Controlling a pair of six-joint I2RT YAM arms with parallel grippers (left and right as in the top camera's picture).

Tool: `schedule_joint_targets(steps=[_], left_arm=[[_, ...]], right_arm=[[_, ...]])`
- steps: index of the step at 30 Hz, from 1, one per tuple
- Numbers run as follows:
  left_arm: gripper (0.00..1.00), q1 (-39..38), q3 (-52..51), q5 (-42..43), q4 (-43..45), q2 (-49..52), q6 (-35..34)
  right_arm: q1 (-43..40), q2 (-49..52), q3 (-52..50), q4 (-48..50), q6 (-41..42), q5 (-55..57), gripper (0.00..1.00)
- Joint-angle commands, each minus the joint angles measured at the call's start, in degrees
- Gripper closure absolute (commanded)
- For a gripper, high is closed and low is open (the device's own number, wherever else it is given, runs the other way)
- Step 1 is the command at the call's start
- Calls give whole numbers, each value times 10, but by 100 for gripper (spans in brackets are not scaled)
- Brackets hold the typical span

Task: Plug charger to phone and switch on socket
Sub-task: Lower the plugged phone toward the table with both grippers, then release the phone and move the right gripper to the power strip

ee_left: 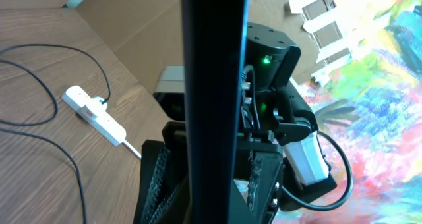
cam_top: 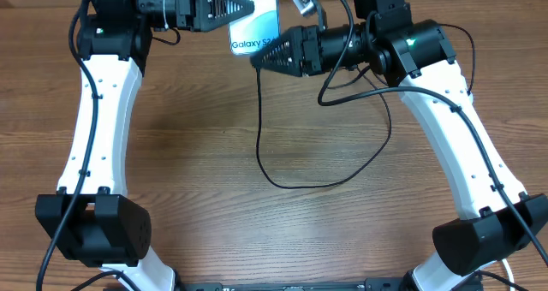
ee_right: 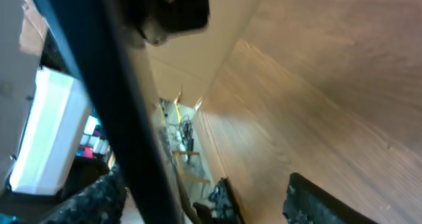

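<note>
Charger cable loops over desk mid-scene, running up to right hand. Whether that hand's fingers pinch the cable cannot be told. Right hand's tip meets lower edge of phone, which is raised at far centre. Left hand is clamped on phone. Socket lies flat on right side of desk.

The phone is sitting over the middle of the table's far edge, between the fingers of the left claw, which is reaching in from the left. The right claw is lying just before the phone's near end. The charger is dropping from there and looping across the table's centre. The socket is lying on the table by an edge.
</note>
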Motion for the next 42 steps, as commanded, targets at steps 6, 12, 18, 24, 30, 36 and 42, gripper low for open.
schedule_joint_targets(steps=[6,12,18,24,30,36,42], left_arm=[[96,-1,3,-100,-207,65,175],[96,-19,3,-295,-429,132,326],[96,-65,3,-330,-508,210,380],[96,-80,3,-306,-519,287,413],[96,-80,3,-356,-501,302,427],[96,-82,1,-449,-494,305,351],[91,-85,-24,-446,-466,305,351]], right_arm=[[-2,-3,11,-110,-17,69,22],[-2,-3,11,-211,31,290,6],[-2,-3,11,-227,30,311,0],[-1,-3,10,-266,30,346,0],[0,-3,10,-266,31,346,0],[0,-3,10,-250,37,344,0],[0,-3,10,-250,37,344,0]])
